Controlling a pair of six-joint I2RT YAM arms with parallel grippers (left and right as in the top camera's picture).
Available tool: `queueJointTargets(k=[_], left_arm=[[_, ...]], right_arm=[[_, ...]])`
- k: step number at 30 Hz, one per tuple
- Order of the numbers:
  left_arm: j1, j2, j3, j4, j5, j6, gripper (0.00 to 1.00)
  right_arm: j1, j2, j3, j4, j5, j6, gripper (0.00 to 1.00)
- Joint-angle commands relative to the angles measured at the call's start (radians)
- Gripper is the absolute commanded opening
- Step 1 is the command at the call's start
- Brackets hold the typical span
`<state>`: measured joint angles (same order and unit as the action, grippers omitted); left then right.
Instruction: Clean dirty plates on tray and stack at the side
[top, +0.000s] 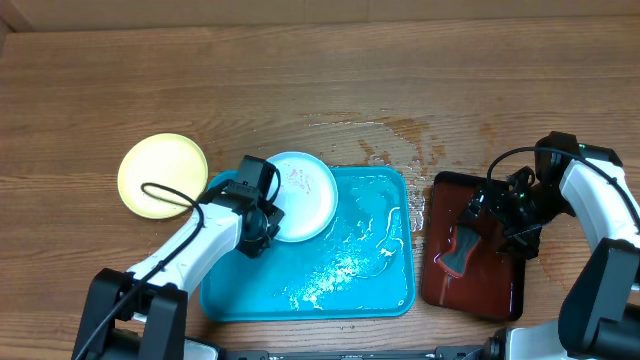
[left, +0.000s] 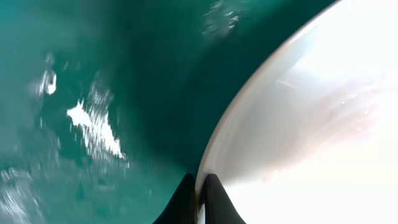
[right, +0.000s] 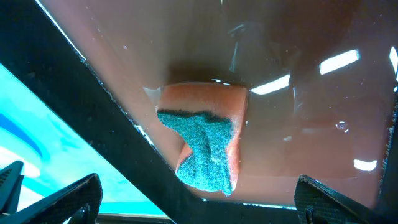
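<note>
Clamping the rim, the left tool (top: 262, 228) sits lower-left of the plate (top: 303, 195).

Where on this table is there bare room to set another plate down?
The far half of the table is bare wood, wet only beyond the blue tray. Nearer, it is crowded: yellow plate, left pincer gripping the white plate, red-brown tray.

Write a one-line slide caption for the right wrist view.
Open right hand hovers above an orange-and-teal sponge lying in a wet red-brown tray.
</note>
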<state>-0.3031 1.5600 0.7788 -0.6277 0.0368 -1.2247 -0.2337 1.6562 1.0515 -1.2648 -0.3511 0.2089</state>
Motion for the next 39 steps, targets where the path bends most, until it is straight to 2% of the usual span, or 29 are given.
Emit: queueJointTargets(k=[1, 4, 11, 16, 17, 22, 25, 30, 32, 35, 39], left_arm=[[0.016, 0.037, -0.017, -0.026, -0.056, 0.381, 0.04], [0.016, 0.037, -0.017, -0.036, -0.104, 0.564, 0.04], [0.048, 0.037, -0.015, 0.03, -0.357, 0.956, 0.04], [0.075, 0.037, 0.005, 0.116, -0.32, 1.255, 0.04], [0.074, 0.037, 0.011, 0.127, -0.3, 1.278, 0.04], [0.07, 0.037, 0.038, 0.135, -0.178, 1.233, 0.04], [0.053, 0.037, 0.037, 0.121, -0.173, 1.188, 0.04], [-0.001, 0.037, 0.037, 0.109, -0.174, 1.171, 0.04], [-0.027, 0.037, 0.037, 0.11, -0.174, 1.171, 0.04], [-0.063, 0.037, 0.037, 0.114, -0.175, 1.168, 0.04], [-0.084, 0.037, 0.037, 0.128, -0.178, 1.168, 0.04]], right_arm=[[0.005, -0.005, 0.002, 0.003, 0.002, -0.009, 1.0], [0.005, -0.005, 0.002, 0.003, 0.002, -0.025, 1.0], [0.005, -0.005, 0.002, 0.002, 0.021, -0.023, 1.0], [0.005, -0.005, -0.01, 0.0, 0.032, -0.005, 1.0], [0.005, -0.005, -0.017, 0.002, 0.045, 0.019, 1.0], [0.005, -0.005, -0.099, 0.077, 0.05, 0.102, 0.95], [0.005, -0.005, -0.153, 0.129, 0.043, 0.141, 0.84], [0.005, -0.005, -0.168, 0.161, 0.013, 0.164, 0.72], [0.005, -0.005, -0.168, 0.168, -0.014, 0.164, 0.76], [0.009, -0.005, -0.168, 0.18, -0.056, 0.163, 0.73], [0.059, -0.005, -0.168, 0.187, -0.07, 0.163, 0.76]])
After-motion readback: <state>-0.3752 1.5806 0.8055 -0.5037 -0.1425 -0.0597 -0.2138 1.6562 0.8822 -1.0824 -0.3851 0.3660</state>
